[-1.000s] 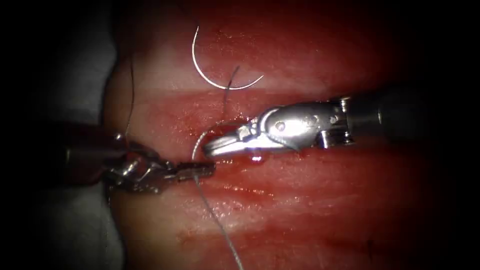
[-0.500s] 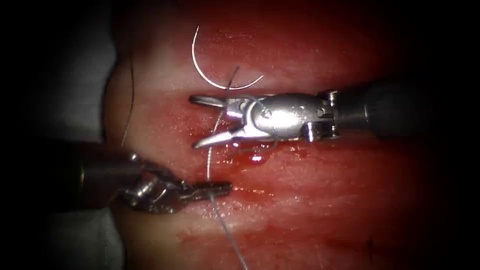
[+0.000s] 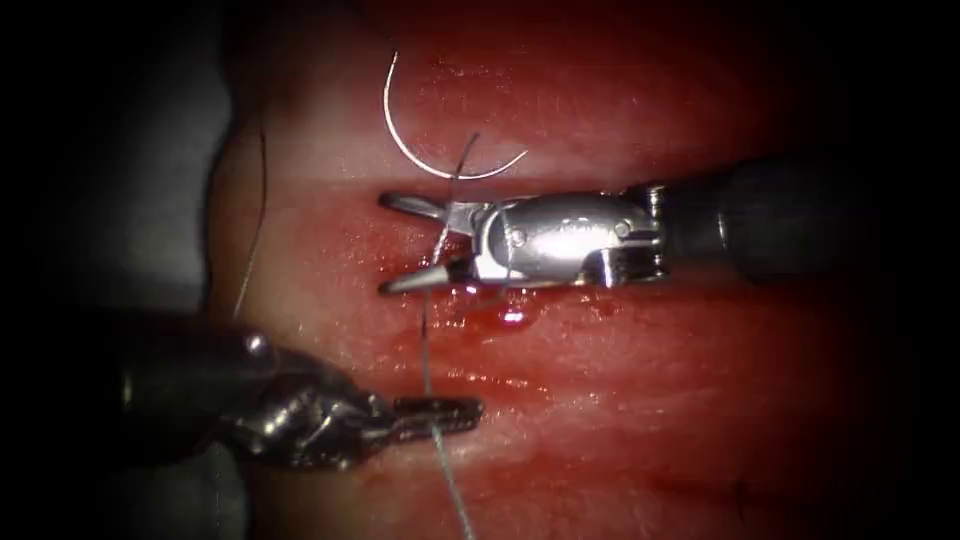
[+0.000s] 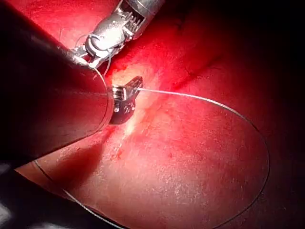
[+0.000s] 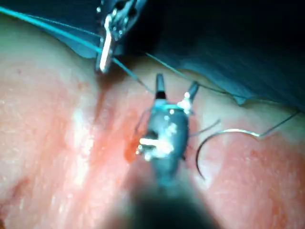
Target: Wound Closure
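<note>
Needle (image 3: 430, 150) lies free on tissue (image 3: 640, 380); left hand (image 3: 440, 408) grips thread (image 3: 428, 350); right hand (image 3: 400, 243) gapes empty.

There are 2 silver, jointed metal needle drivers: the left tool (image 3: 440, 408) near, the right tool (image 3: 400, 243) far. 1 thin curved steel needle (image 3: 420, 160) lies farther off. 1 fine grey thread (image 3: 432, 370) runs between them. 1 red, glistening slab of tissue (image 3: 650, 400) lies beneath.
</note>
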Available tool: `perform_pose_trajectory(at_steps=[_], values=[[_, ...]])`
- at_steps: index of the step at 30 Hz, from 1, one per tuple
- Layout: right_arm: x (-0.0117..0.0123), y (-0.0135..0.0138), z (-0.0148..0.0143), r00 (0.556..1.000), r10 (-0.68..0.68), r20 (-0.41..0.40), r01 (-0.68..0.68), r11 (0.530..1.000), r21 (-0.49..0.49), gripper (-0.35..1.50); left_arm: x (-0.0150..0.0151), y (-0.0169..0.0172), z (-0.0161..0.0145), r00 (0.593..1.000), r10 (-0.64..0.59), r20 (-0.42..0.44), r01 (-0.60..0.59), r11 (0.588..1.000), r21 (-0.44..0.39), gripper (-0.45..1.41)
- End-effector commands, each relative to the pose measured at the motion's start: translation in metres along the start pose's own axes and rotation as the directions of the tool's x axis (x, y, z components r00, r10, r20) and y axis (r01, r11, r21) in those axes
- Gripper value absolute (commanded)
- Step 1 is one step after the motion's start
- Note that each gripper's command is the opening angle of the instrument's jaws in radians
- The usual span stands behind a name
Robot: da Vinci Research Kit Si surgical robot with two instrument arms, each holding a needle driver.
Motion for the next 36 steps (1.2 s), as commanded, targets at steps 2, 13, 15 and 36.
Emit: perform_pose_trajectory(at_steps=[2, 13, 15, 36], values=[[-0.0013, -0.0007, 0.0007, 1.0, -0.001, 0.018, 0.001, 1.0, -0.012, 1.0, 0.0006, 0.0007, 0.0007, 1.0, 0.003, -0.003, -0.003, 1.0, -0.003, -0.45], [-0.0032, -0.002, 0.001, 0.992, -0.047, 0.115, 0.043, 0.999, 0.032, 0.95, -0.0003, -0.0024, -0.001, 0.996, 0.076, -0.043, -0.077, 0.997, -0.011, -0.45], [-0.0034, -0.0023, 0.0011, 0.991, -0.052, 0.12, 0.047, 0.998, 0.046, 0.93, -0.0006, -0.0032, -0.0015, 0.995, 0.089, -0.053, -0.09, 0.996, -0.012, -0.45], [-0.0038, -0.004, 0.0002, 0.996, -0.076, 0.038, 0.068, 0.98, 0.188, 0.76, -0.0093, -0.0078, -0.0041, 0.985, 0.101, -0.137, -0.088, 0.992, 0.095, -0.45]])
